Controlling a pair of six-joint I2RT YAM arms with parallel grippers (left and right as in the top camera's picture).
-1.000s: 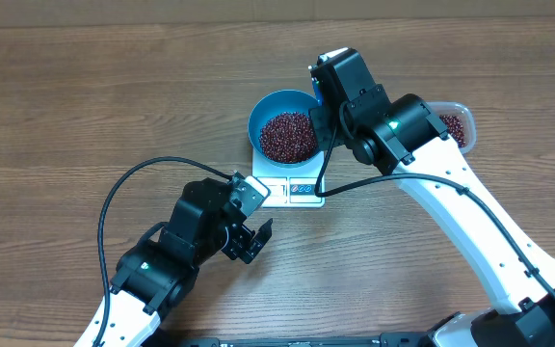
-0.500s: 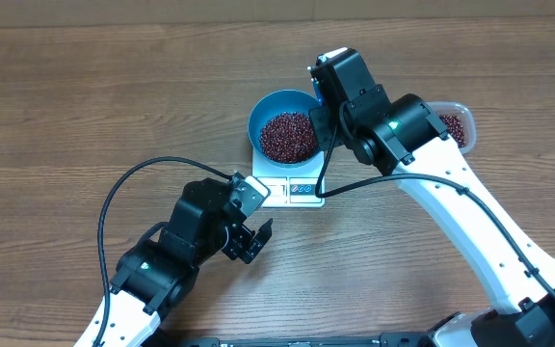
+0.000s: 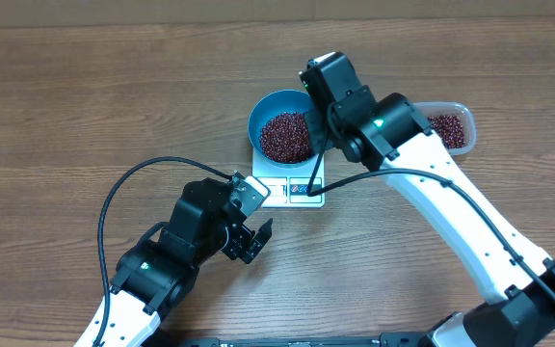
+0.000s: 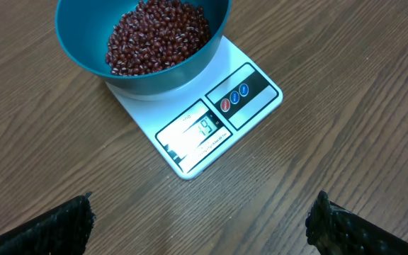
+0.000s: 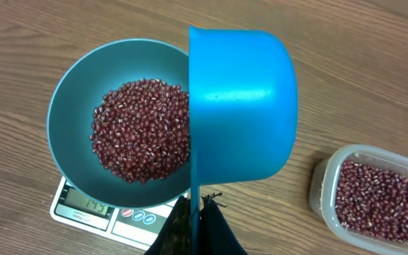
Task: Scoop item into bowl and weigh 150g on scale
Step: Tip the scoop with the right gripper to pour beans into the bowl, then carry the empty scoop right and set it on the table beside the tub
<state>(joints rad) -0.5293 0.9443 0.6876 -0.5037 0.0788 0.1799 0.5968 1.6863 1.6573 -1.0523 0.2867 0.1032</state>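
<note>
R arm reaches in from lower right, wrist over the bowl's (image 5: pixel 64 138) right rim. Right gripper (image 5: pixel 198 221) is clamped on the handle of a small blue scoop (image 5: pixel 243 106), tipped on its side above the bowl (mouth seen edge-on, inside hidden). L arm sits lower left, left gripper (image 4: pixel 200 227) spread wide, empty, above the table (image 3: pixel 66 96) near the scale's (image 4: pixel 190 145) display edge. Beans (image 5: pixel 140 131) heap in the bowl, which stands on the scale. Display digits read in the 140s. Overhead, the R fingers are hidden under the wrist. More beans lie in a clear tub (image 5: pixel 324 185), right of the bowl, cut off by the frame edge.
</note>
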